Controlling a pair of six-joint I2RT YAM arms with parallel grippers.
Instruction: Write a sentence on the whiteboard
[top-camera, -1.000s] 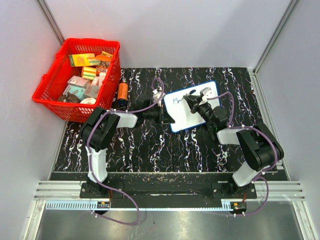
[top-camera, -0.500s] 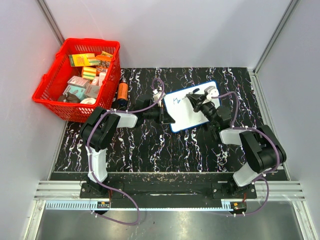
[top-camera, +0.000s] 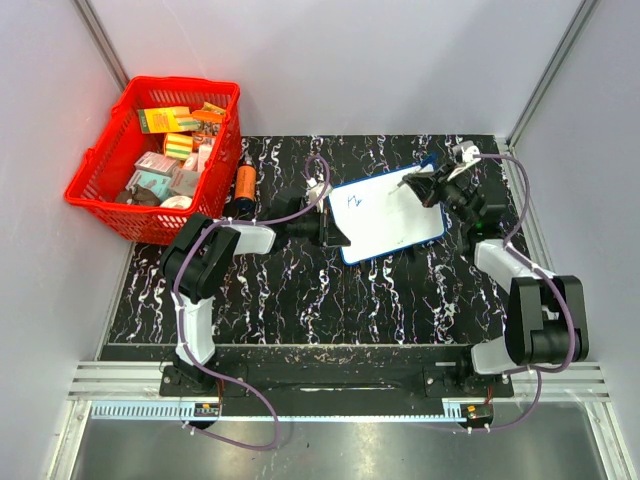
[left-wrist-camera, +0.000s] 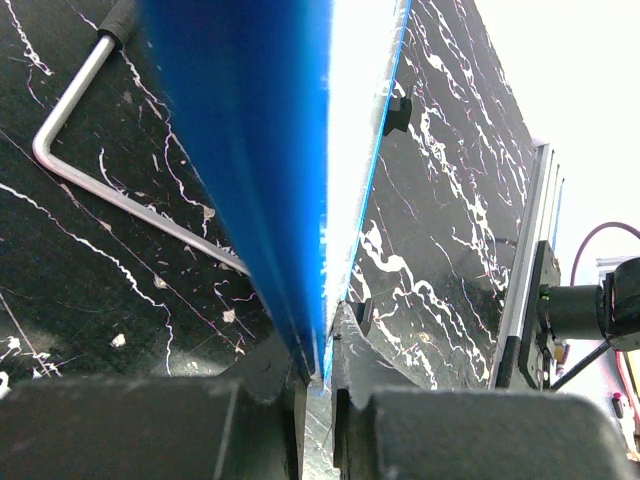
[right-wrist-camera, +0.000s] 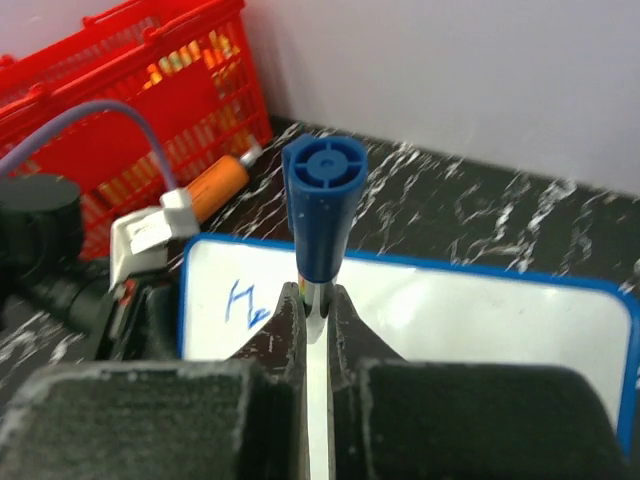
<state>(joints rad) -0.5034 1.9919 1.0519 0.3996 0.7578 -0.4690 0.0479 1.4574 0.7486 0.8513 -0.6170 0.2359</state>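
The right arm has swung away from the middle of the whiteboard (top-camera: 395, 215) to its far right corner, well apart from the only writing. That writing is a blue stroke or two of the sentence (top-camera: 352, 200) near the board's left edge, roughly an "H". The move looks like carrying the marker away to put it down rather than writing, so the writing is over.

The right gripper (top-camera: 432, 186) has its fingers pressed together on a blue marker (right-wrist-camera: 323, 215), whose butt end points up at the wrist camera. The tip is hidden below the fingers, so contact with the board cannot be judged. This arm is stretched long up the right side of the table.

The left arm is folded and reaches right. The left gripper (left-wrist-camera: 318, 370) pinches the board's blue rim at its left edge, steadying it on the black marbled table (top-camera: 300, 290), right of the red basket (top-camera: 100, 165).
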